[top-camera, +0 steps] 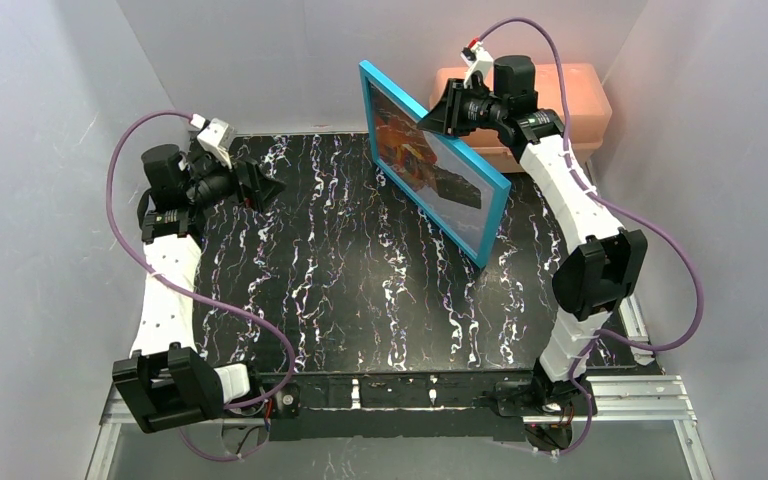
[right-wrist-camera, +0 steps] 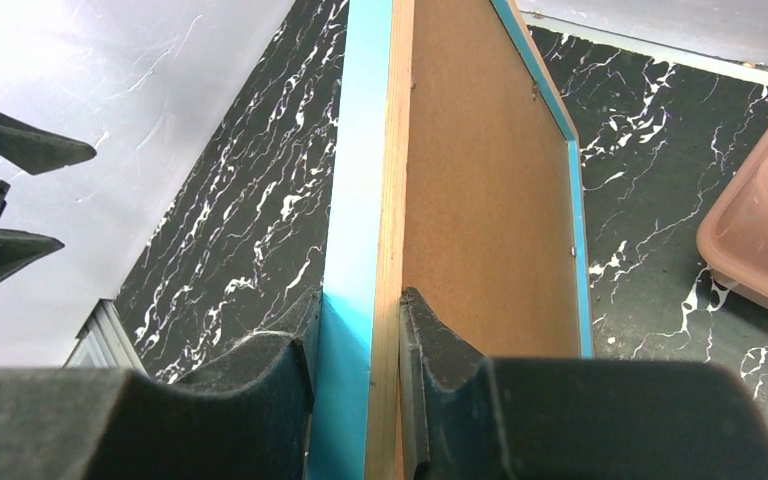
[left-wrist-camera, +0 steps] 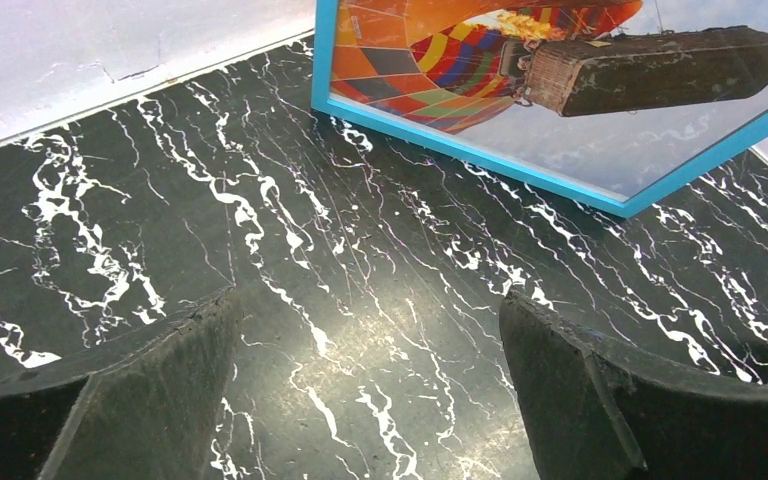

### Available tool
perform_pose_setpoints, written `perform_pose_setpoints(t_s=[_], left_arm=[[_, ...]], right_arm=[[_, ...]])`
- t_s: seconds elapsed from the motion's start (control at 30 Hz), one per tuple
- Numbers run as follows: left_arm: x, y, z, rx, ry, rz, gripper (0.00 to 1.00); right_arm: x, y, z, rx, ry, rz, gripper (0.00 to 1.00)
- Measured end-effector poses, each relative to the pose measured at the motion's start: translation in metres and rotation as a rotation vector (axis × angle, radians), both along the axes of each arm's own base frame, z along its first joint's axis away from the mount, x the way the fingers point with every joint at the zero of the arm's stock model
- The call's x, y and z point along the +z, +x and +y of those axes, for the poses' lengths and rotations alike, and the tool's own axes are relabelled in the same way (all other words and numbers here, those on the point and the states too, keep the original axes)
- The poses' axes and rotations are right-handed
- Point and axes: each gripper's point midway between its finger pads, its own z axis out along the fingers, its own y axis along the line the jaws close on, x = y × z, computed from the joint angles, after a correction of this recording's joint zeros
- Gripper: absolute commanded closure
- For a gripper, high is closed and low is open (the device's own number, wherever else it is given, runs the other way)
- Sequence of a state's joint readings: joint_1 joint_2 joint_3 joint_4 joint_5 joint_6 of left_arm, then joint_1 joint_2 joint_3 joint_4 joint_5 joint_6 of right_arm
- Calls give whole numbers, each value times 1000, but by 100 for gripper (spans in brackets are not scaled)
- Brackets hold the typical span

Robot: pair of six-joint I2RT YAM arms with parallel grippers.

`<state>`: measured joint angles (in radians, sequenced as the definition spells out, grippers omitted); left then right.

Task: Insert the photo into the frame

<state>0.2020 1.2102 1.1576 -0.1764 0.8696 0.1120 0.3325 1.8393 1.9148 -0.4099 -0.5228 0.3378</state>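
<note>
Apparently the photo [left-wrist-camera: 430,60] sits already inside the frame [right-wrist-camera: 358,200]: the balloon shows behind the glass on the front side, and the brown backing board [right-wrist-camera: 480,200] covers the back. The right tool [right-wrist-camera: 358,330] is clamped on one edge of the frame, one finger on the blue front and one on the wooden back, so the frame stands on its edge, leaning, over the far right part of the counter [top-camera: 340,280], near the pink box [right-wrist-camera: 760,230]. I think this hold is for turning the front into view. Whether its low corner touches the counter I cannot tell. The left tool [left-wrist-camera: 370,300] hangs with fingers wide apart, empty, well apart from the frame
</note>
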Motion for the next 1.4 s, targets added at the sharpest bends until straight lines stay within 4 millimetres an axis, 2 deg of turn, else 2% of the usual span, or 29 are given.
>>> perform_pose_setpoints(t_s=[0.37,0.53,0.63,0.87,0.97,1.17,1.33,1.4], left_arm=[[-14,1,-6,-13,-76,67,2],[-23,0,-9,-13,-113,103,2],[-20,1,-9,-10,-133,108,2],[-12,1,-13,-14,-185,115,2],[-12,0,-15,-21,-199,123,2],[-14,-3,-17,-33,-213,137,2],[-15,-5,-20,-48,-219,144,2],[-15,-6,-20,-52,-220,145,2]], right_arm=[[-3,7,-12,-54,50,14,73],[-4,21,-40,-135,44,14,75],[-5,24,-56,-171,61,22,75],[-12,11,-88,-210,164,85,74],[-12,14,-104,-230,198,104,74],[-17,11,-117,-270,263,131,74],[-37,-2,-126,-316,315,177,74],[-79,-10,-130,-342,271,237,74]])
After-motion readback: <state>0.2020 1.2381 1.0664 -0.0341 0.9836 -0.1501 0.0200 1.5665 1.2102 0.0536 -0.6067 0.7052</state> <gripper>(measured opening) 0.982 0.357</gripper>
